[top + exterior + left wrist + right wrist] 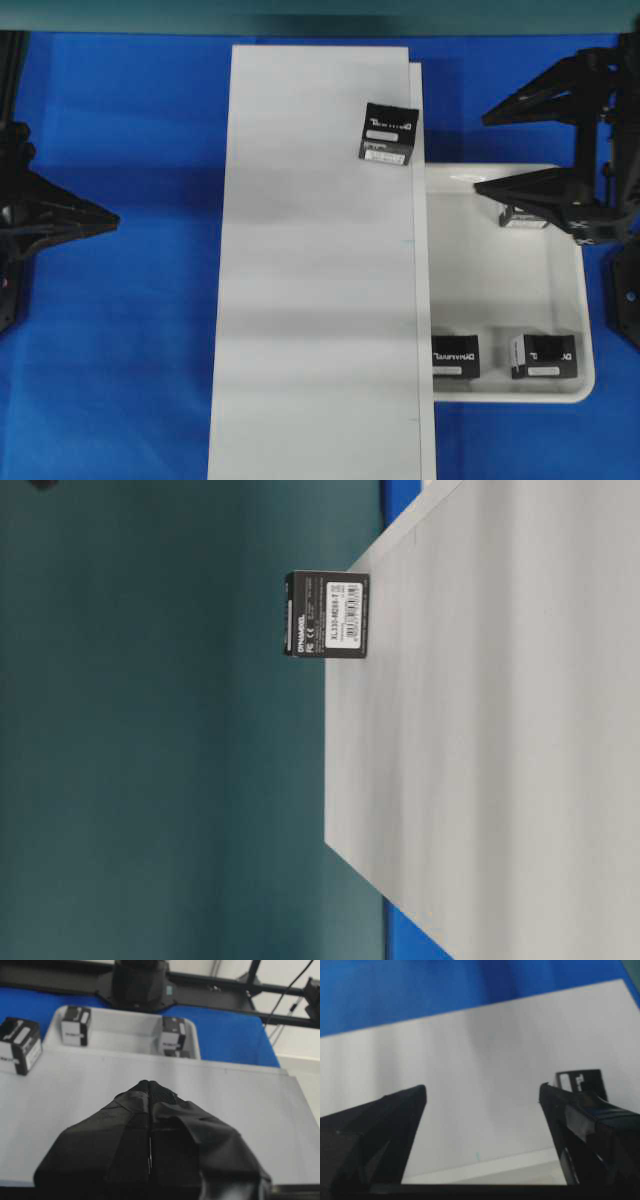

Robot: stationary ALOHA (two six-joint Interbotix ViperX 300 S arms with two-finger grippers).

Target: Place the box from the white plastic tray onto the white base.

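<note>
Four black boxes in your overhead view. One box (388, 133) sits on the white base (310, 300), upper right part of the board, close to its right edge, slightly turned, nothing touching it. Table-level view shows the same box (327, 614) standing on the base (480, 730) near a corner, label strip facing the camera.

Three others lie in the white plastic tray (570, 390) at right of the frame: two along the tray's lower edge (456, 357) (543, 356), one near its upper right (523, 218), partly hidden under your right pincer.

Right pincer (482, 150): jaws spread wide, holding nothing, hanging above the tray's upper edge. Its wrist view shows both fingers (580, 1115) far apart over the board.

Left pincer (115, 217): at left, over the blue worktop (120, 380), well apart from the base. Left wrist view shows its fingertips (150, 1091) pressed together, nothing between them.
</note>
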